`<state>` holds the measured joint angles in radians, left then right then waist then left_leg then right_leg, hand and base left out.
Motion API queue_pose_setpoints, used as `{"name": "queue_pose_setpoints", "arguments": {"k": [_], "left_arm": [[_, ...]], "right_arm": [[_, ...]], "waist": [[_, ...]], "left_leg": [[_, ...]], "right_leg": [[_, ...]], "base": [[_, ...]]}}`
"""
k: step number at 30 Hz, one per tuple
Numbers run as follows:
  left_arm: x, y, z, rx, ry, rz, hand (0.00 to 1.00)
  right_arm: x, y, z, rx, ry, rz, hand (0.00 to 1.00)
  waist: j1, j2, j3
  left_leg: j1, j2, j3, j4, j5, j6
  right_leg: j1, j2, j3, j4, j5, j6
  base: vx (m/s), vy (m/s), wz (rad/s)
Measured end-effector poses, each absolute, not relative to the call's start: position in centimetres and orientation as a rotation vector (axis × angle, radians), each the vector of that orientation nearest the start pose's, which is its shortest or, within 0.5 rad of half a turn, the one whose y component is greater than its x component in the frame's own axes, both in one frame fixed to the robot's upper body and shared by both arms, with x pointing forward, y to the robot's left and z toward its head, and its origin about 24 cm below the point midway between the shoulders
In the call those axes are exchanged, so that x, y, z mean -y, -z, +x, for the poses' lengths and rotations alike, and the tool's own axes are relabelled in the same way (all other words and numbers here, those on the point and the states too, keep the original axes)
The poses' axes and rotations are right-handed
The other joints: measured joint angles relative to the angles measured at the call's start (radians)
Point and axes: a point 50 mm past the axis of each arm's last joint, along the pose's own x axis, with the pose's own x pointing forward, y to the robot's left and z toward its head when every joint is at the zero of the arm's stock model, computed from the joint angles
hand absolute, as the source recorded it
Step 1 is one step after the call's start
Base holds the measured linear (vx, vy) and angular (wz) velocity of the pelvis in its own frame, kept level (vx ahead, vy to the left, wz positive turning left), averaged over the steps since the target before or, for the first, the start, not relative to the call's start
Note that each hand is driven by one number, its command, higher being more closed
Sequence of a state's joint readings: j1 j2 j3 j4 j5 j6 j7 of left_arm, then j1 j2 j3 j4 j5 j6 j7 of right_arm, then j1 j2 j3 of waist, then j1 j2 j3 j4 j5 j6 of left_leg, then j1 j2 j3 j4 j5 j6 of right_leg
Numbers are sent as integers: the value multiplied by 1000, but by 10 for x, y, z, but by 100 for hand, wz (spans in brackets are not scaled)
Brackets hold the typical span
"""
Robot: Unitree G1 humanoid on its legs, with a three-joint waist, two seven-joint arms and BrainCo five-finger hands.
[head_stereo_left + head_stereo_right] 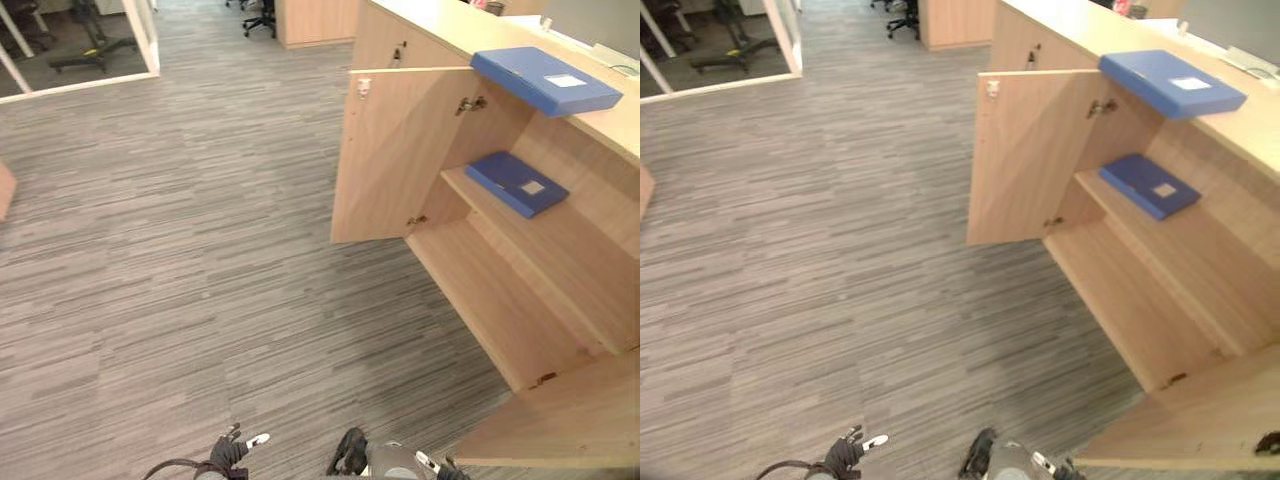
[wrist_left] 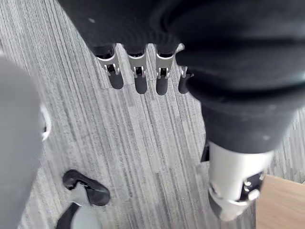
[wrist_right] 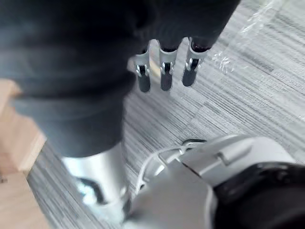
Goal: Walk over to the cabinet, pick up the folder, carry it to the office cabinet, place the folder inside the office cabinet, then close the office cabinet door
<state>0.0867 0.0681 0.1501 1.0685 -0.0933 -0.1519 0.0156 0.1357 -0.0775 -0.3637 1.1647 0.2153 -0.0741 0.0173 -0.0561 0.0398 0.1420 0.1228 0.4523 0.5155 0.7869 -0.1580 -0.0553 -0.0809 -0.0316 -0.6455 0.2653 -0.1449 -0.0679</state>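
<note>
A blue folder (image 1: 545, 80) lies flat on top of the light wood cabinet (image 1: 420, 20) at the right. A second blue folder (image 1: 515, 183) lies on the upper shelf inside it. The cabinet's far door (image 1: 400, 150) stands open toward the carpet, and its near door (image 1: 560, 420) swings out at the lower right. My left hand (image 2: 138, 71) hangs over the grey carpet with straight fingers and holds nothing. My right hand (image 3: 164, 67) also hangs over the carpet, fingers straight and empty, with the edge of a wood panel beside it. Both hands are well short of the folders.
Striped grey carpet (image 1: 180, 250) stretches ahead and to the left. A white-framed glass partition (image 1: 140, 35) stands at the far left. A black office chair (image 1: 262, 18) sits at the back by another wood unit (image 1: 315, 20). The lower shelf (image 1: 500, 300) is bare.
</note>
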Motion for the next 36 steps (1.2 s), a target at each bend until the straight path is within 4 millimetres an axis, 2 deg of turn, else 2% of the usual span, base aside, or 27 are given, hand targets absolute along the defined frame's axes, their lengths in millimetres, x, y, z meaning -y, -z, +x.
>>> {"name": "queue_pose_setpoints", "arguments": {"k": [1, 2, 4, 6, 7, 8, 10, 11, 12, 13, 14, 15, 16, 17, 18, 19, 20, 23, 25, 26, 28, 29, 30, 32, 34, 35, 36], "left_arm": [[-205, 157, 96, -977, -330, -124, 0], [-207, 156, 96, -969, -351, -134, 0], [-211, 154, 97, -949, -387, -146, 0], [-215, 150, 102, -911, -418, -158, 0], [-215, 150, 103, -903, -423, -158, 0], [-216, 149, 104, -889, -447, -175, 0], [-218, 149, 101, -886, -480, -193, 0], [-217, 149, 101, -885, -490, -199, 0], [-218, 149, 101, -885, -494, -197, 0], [-218, 149, 101, -884, -494, -196, 0], [-218, 149, 103, -883, -495, -197, 0], [-220, 149, 103, -886, -499, -193, 0], [-224, 150, 99, -898, -507, -182, 0], [-226, 150, 99, -901, -504, -173, 0], [-226, 150, 99, -915, -476, -147, 0], [-226, 150, 99, -920, -454, -129, 0], [-225, 151, 98, -930, -431, -103, 0], [-225, 154, 89, -972, -381, -48, 0], [-221, 156, 85, -1002, -350, -33, 0], [-220, 157, 85, -1009, -331, -22, 0], [-219, 157, 87, -1008, -317, -11, 0], [-219, 157, 87, -1011, -311, -3, 0], [-218, 157, 87, -1013, -306, 1, 0], [-205, 158, 90, -1003, -289, -31, 0], [-189, 158, 103, -976, -263, -66, 0], [-185, 158, 103, -977, -258, -76, 0], [-184, 157, 103, -965, -261, -90, 0]], "right_arm": [[221, 170, 37, -1170, 548, 311, 0], [220, 171, 34, -1180, 550, 312, 0], [219, 172, 30, -1201, 550, 314, 0], [220, 172, 29, -1216, 546, 302, 0], [220, 172, 30, -1214, 543, 300, 0], [219, 171, 41, -1198, 510, 281, 0], [216, 170, 54, -1166, 471, 261, 0], [215, 169, 59, -1156, 460, 255, 0], [215, 169, 59, -1154, 455, 253, 0], [215, 169, 60, -1151, 454, 253, 0], [215, 169, 61, -1145, 455, 252, 0], [212, 168, 65, -1134, 446, 259, 0], [207, 167, 77, -1111, 428, 271, 0], [206, 167, 83, -1102, 424, 273, 0], [201, 166, 90, -1094, 416, 279, 0], [198, 166, 93, -1092, 408, 284, 0], [199, 164, 99, -1068, 411, 286, 0], [202, 164, 97, -1058, 431, 293, 0], [208, 163, 95, -1048, 479, 319, 0], [211, 164, 91, -1048, 506, 330, 0], [214, 164, 89, -1042, 539, 350, 0], [213, 165, 86, -1049, 557, 370, 0], [214, 166, 79, -1058, 585, 389, 0], [220, 165, 75, -1059, 609, 390, 0], [223, 166, 72, -1062, 640, 413, 0], [222, 166, 68, -1068, 657, 429, 0], [219, 169, 56, -1089, 691, 455, 0]], "waist": [[13, 0, 0], [17, -2, 1], [22, -16, 3], [36, -24, 5], [43, -25, 5], [52, -30, 8], [59, -40, 8], [65, -38, 7], [69, -41, 6], [71, -43, 6], [71, -41, 7], [81, -53, 9], [92, -76, 3], [96, -88, 3], [95, -92, 4], [92, -84, 8], [92, -65, 13], [85, -48, 6], [74, -44, 8], [66, -43, 7], [66, -41, 11], [65, -42, 12], [59, -42, 9], [51, -11, -10], [28, 1, -10], [26, -1, -10], [21, -6, -13]], "left_leg": [[-76, 56, -36, 214, -6, 10], [-110, 62, -53, 283, -16, 11], [-215, 27, -98, 335, -60, 5], [-333, -57, -146, 211, -104, -1], [-352, -79, -165, 151, -107, -3], [-391, -175, -302, -131, -99, -19], [-387, -275, -552, -456, -50, -59], [-387, -287, -599, -482, -11, -59], [-382, -300, -606, -451, 46, -59], [-379, -309, -596, -435, 70, -53], [-364, -313, -546, -401, 96, -46], [-334, -327, -505, -399, 69, -25], [-274, -360, -441, -432, 45, -1], [-239, -380, -413, -451, 40, 12], [-168, -416, -389, -478, 26, 36], [-131, -426, -384, -492, 17, 52], [-45, -438, -373, -536, 3, 73], [75, -430, -345, -646, 3, 75], [107, -428, -335, -685, 3, 75], [106, -422, -320, -703, 2, 73], [120, -407, -285, -723, -9, 54], [144, -399, -263, -726, -24, 31], [179, -392, -242, -730, -39, 5], [196, -354, -198, -733, -39, -25], [190, -322, -166, -693, -31, -42], [182, -306, -160, -642, -37, -51], [130, -255, -149, -437, -55, -79]], "right_leg": [[51, 52, 38, -42, -6, -9], [73, 69, 56, -60, -11, -11], [124, 94, 108, -99, -24, -8], [182, 101, 180, -145, -17, -9], [195, 99, 198, -152, -16, -10], [240, 91, 270, -180, -17, -5], [271, 68, 349, -192, -41, 37], [282, 59, 374, -189, -54, 59], [298, 38, 394, -176, -73, 89], [300, 22, 405, -163, -82, 105], [285, -21, 409, -79, -106, 145], [233, -71, 407, 45, -119, 166], [157, -165, 353, 245, -116, 141], [133, -221, 297, 330, -101, 105], [128, -327, 159, 464, -47, 22], [128, -371, 110, 521, -32, 6], [128, -417, 53, 629, -62, 33], [81, -385, -24, 590, -110, 66], [36, -372, -73, 478, -112, 74], [1, -354, -115, 359, -103, 79], [-42, -308, -171, 165, -25, 68], [-45, -269, -180, 64, 60, 49], [-33, -249, -171, 22, 182, -5], [-32, -205, -170, 27, 151, -11], [-24, -169, -161, 28, 112, -9], [-10, -152, -154, 17, 101, -4], [27, -106, -142, -29, 89, 10]], "base": [[474, -324, -90], [461, -222, -92], [381, -105, -73], [295, -38, -87], [441, 51, -128], [489, 120, -137], [481, 208, -139], [470, 279, -105], [434, 278, -75], [582, 416, -76], [487, 385, -76], [541, 483, -106], [326, 334, -91], [406, 402, -79], [330, 307, -38], [450, 416, -27], [336, 310, -9], [278, 237, -17], [227, 73, -15], [295, -34, -19], [340, -81, -37], [317, -125, -45], [306, -121, -43], [264, -99, -44], [277, -153, -32], [273, -248, -35], [233, -269, -63]]}}
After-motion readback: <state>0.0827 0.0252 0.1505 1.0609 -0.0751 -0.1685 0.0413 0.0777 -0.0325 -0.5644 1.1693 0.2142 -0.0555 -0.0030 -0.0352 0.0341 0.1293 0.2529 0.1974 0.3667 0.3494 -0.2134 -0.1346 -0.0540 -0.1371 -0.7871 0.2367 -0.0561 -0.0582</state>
